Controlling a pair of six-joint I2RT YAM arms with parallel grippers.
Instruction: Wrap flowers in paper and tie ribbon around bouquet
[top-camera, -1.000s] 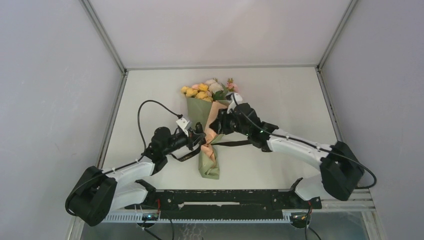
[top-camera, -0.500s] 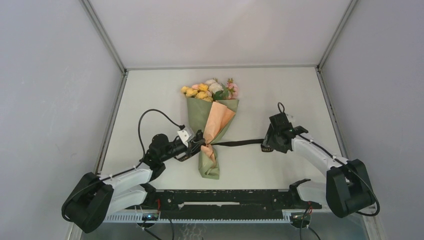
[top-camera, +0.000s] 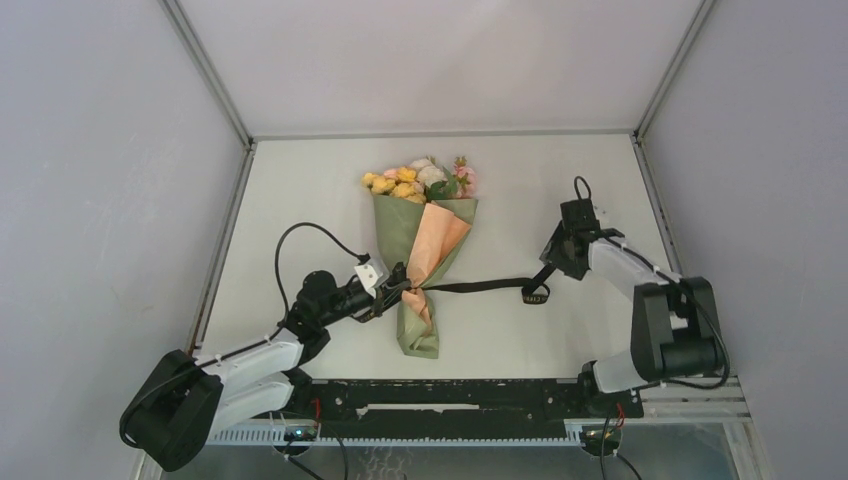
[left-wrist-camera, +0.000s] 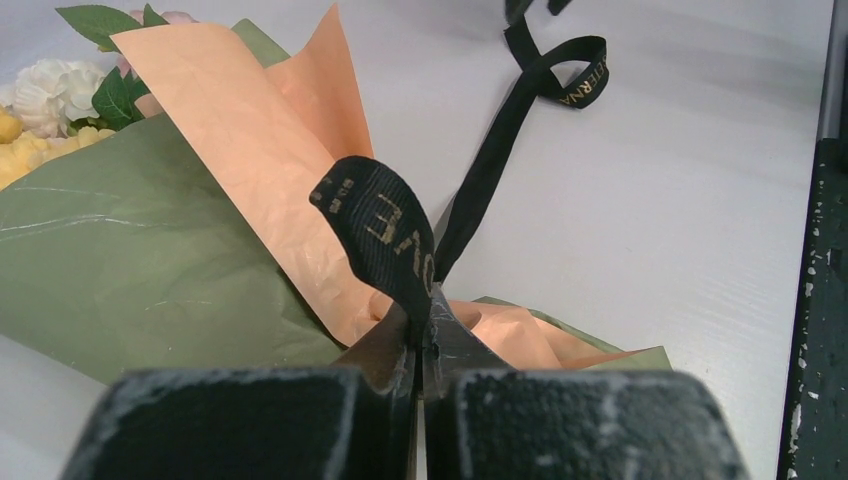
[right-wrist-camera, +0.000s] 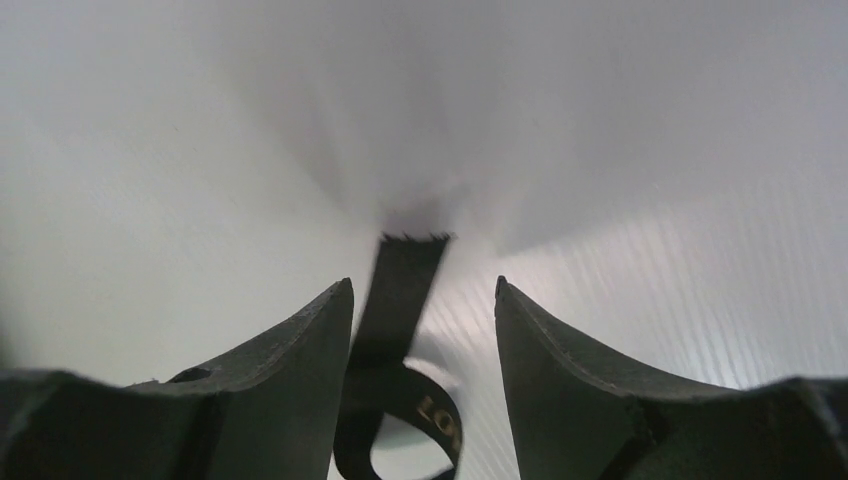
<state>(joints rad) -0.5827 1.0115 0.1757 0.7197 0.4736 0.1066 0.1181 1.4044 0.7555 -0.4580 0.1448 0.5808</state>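
1. A pale white table (top-camera: 560, 180) stood inside plain grey walls (top-camera: 100, 200), seen from above.
2. The bouquet (top-camera: 418, 255) lay at the table's centre. Its yellow, white and pink flowers (top-camera: 415, 180) pointed to 12 o'clock and its stem end to 6 o'clock.
3. The paper (top-camera: 400, 230) was already folded round the stems as a cone, olive outside with a peach flap showing.
4. The black ribbon (top-camera: 480, 286) ran from the cone's narrow waist toward 3 o'clock and ended in a small curl on the table.
5. The left gripper (left-wrist-camera: 418, 345), at 9 o'clock of the waist, had its jaws pressed together on one ribbon end, which arched up above them.
6. The right gripper (right-wrist-camera: 425, 290) hung over the curled free end with its jaws apart; the ribbon (right-wrist-camera: 400, 300) rose between them unclamped.
7. Wrapping looked done and tying was in hand. Whether the ribbon already circled the waist could not be told from above.
8. The next move likely called for the right jaws to close on the free end and pull it taut toward 3 o'clock, while the left held tension.
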